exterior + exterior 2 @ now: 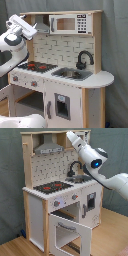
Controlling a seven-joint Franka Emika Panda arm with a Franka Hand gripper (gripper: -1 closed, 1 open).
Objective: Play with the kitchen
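Note:
The kitchen (65, 85) is a tall toy of pale wood and white panels. It has a microwave (67, 23), a grey hood (50, 148), a black-red hob (37, 66), a sink (72, 74) and a black tap (84, 59). In the second exterior view its oven door (70, 230) hangs open and swings out from its left side. My gripper (31, 30) is up at hood height on the first exterior view's left, close to the kitchen's upper side post. In the second exterior view the gripper (69, 135) points at the top shelf, above the tap (75, 168).
A grey curtain (115, 45) hangs behind the kitchen. The floor (112, 235) is pale wood. My white arm (107, 178) reaches in from the second exterior view's right, passing over the worktop beside the sink. A white rounded shape (20, 121) fills the first exterior view's lower left corner.

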